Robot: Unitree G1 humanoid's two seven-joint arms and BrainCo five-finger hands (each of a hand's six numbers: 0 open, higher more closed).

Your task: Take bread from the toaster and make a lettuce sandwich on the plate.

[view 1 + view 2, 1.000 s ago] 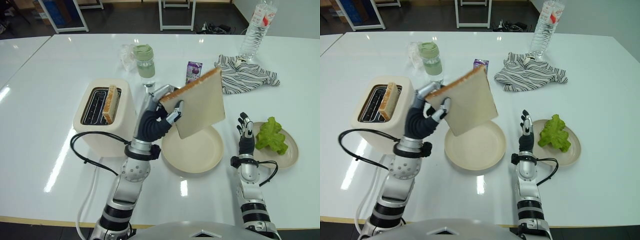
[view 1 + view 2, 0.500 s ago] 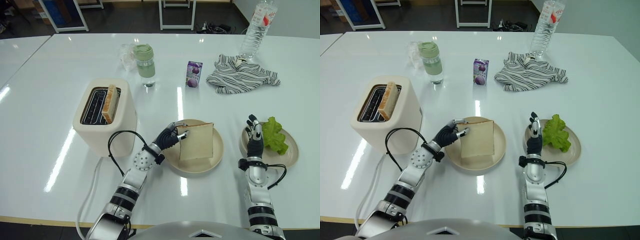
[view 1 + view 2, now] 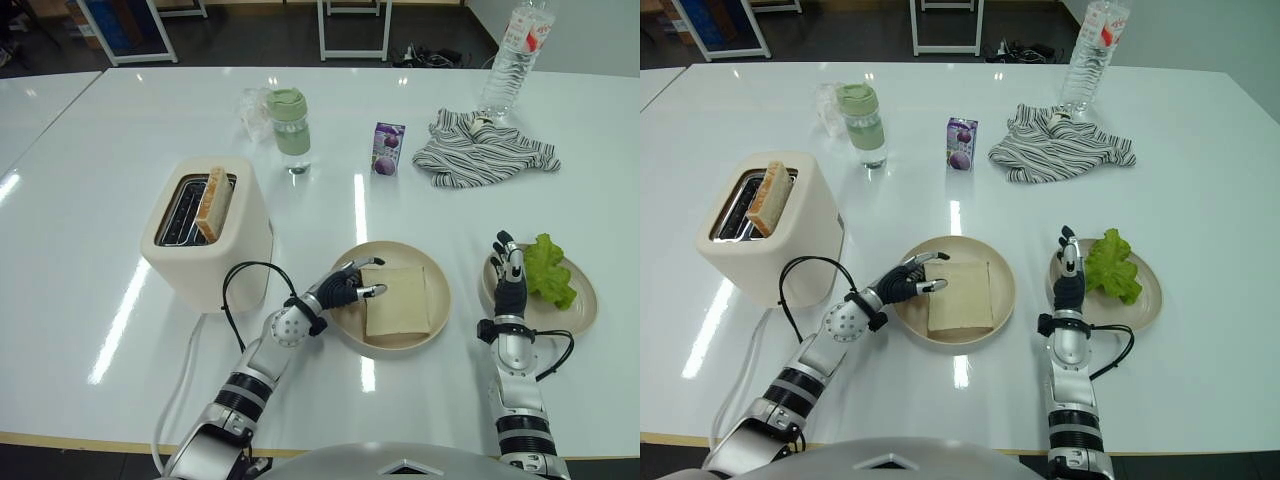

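Observation:
A slice of bread (image 3: 398,300) lies flat on the round cream plate (image 3: 438,280) in the middle. My left hand (image 3: 344,290) rests at the plate's left rim, fingers spread and open, tips just at the slice's left edge. A second slice (image 3: 211,202) stands upright in the cream toaster (image 3: 215,250) at the left. Green lettuce (image 3: 548,270) sits on a smaller plate (image 3: 586,309) at the right. My right hand (image 3: 509,276) stands upright with straight fingers at that plate's left edge, beside the lettuce, holding nothing.
A green-lidded cup (image 3: 289,122), a small purple carton (image 3: 387,149), a striped cloth (image 3: 480,148) and a clear bottle (image 3: 510,58) stand along the back. My arm's black cable (image 3: 236,295) loops next to my left forearm.
My left hand lowered the bread from the air onto the plate, laid it flat and let go. My right hand moved slightly toward the lettuce plate. The toaster shifted a little.

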